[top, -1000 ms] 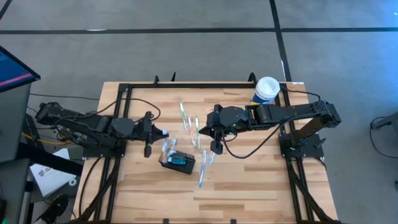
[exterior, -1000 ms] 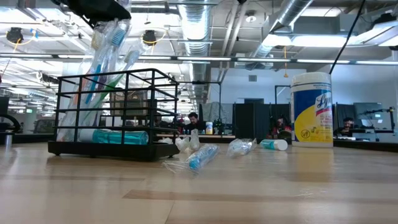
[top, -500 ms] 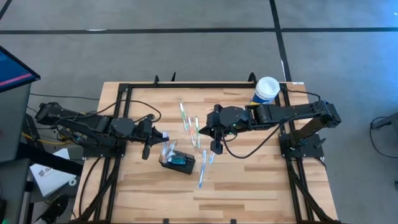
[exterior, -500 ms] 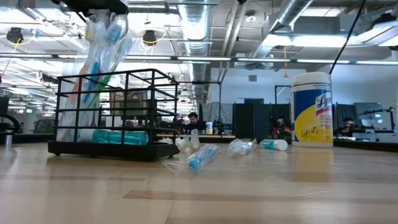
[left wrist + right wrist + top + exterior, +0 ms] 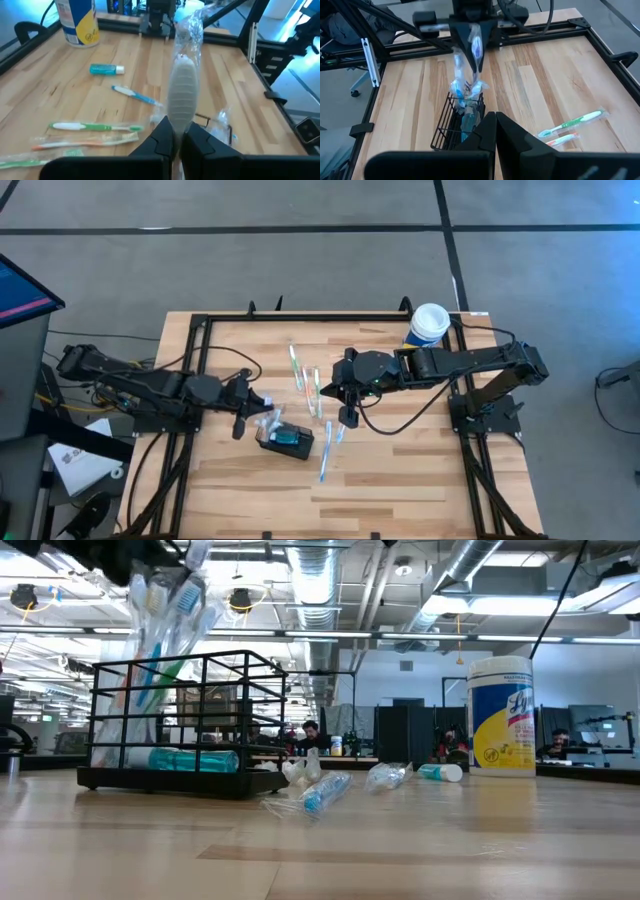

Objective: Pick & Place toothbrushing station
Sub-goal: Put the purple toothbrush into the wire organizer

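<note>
Wooden planks make up the table (image 5: pixel 400 480), boxed by a black frame, with an open workshop of pipes and ducts behind it. Near the table's middle sits the toothbrushing station (image 5: pixel 287 440), here a black wire basket (image 5: pixel 185 720). It already holds a teal toothpaste tube (image 5: pixel 180 759) lying along its floor and several wrapped toothbrushes (image 5: pixel 150 670) standing up at one end.

Over that end hangs the left gripper (image 5: pixel 250 398), its fingers pinched tight on a wrapped toothbrush (image 5: pixel 181 95) whose crinkled plastic sleeve sticks out past the tips. In the right wrist view the left gripper (image 5: pixel 472 30) holds the wrapped brush directly above the basket (image 5: pixel 457 122). My guess is that the step in hand is dropping this brush in with the others. The next move would call for a short descent, the brush kept steep enough to pass the wires, then a release.

Beside the basket the right gripper (image 5: pixel 346 416) hovers with fingers closed and nothing between them. Loose items wait on the wood: a small toothpaste tube (image 5: pixel 106 69), a blue toothbrush (image 5: pixel 135 94), and green and orange wrapped brushes (image 5: pixel 95 128). At the far right corner stands a yellow-and-white wipes canister (image 5: pixel 428 324).
</note>
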You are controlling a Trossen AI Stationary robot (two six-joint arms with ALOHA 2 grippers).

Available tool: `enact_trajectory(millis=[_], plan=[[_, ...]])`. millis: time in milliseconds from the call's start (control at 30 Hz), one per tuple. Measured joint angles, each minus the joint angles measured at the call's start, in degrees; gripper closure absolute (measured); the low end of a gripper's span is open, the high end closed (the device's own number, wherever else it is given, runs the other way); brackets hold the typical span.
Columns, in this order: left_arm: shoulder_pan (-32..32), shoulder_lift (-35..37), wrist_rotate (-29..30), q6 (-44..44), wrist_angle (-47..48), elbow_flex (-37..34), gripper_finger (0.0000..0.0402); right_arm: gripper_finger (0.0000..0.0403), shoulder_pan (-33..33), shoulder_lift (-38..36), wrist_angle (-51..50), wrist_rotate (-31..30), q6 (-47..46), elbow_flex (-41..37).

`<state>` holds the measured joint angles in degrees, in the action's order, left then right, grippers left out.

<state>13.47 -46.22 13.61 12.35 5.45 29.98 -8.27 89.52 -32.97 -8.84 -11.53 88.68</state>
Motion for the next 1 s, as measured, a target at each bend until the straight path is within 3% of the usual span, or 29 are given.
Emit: enact_trajectory(millis=[1000], plan=[[0.00, -0.01, -1.42, 0.58, -19.61, -16.48, 0.0388, 0.0403, 0.00, 0.81, -0.04, 0.00, 0.11, -0.04]])
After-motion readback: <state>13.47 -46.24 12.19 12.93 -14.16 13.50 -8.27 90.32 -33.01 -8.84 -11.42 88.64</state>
